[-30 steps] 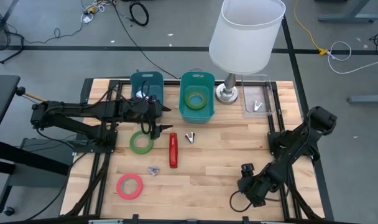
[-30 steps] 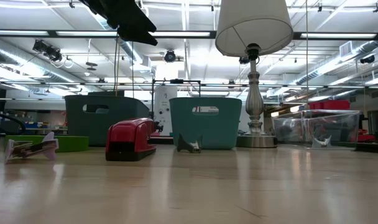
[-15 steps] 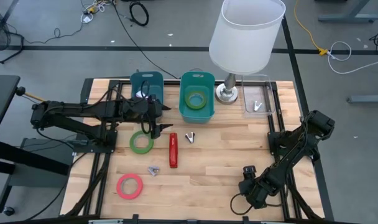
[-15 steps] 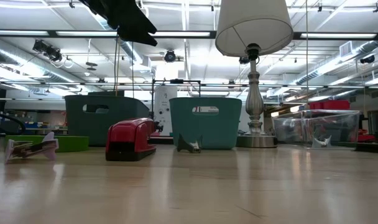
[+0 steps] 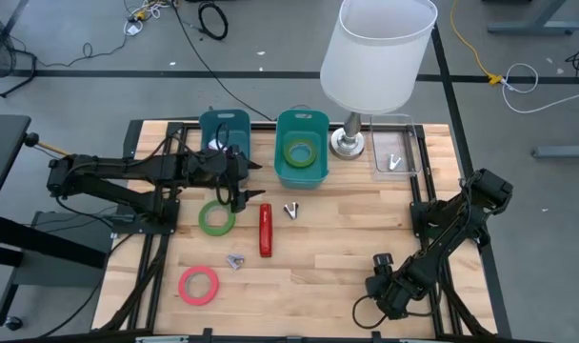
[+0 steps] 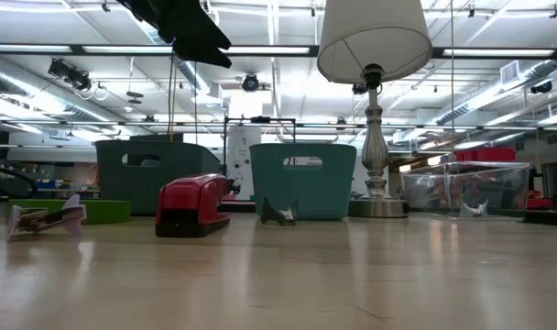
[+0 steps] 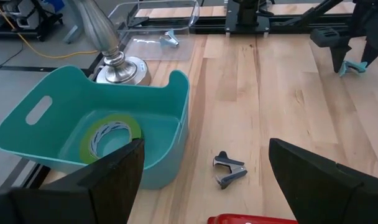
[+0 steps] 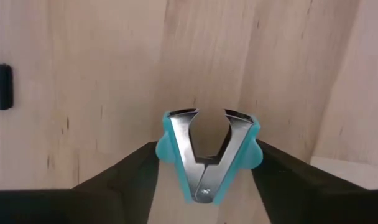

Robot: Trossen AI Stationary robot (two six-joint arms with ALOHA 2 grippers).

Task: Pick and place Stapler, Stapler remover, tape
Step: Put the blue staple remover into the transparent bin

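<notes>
red stapler point(image 7: 251, 219) cut off below

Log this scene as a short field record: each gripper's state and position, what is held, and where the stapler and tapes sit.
left gripper: open, above the table near the green tape
right gripper: closing on teal staple remover, at the near right of the table
red stapler: lying mid-table
pink tape: near left of the table
teal bin: holds a yellow-green tape

You had a pale, smooth wooden counter point(image 5: 337, 238), a glossy red plastic stapler point(image 5: 265, 230), a teal plastic staple remover point(image 8: 206, 152) with shiny metal claws, and a clear plastic tray point(image 5: 396, 152).
</notes>
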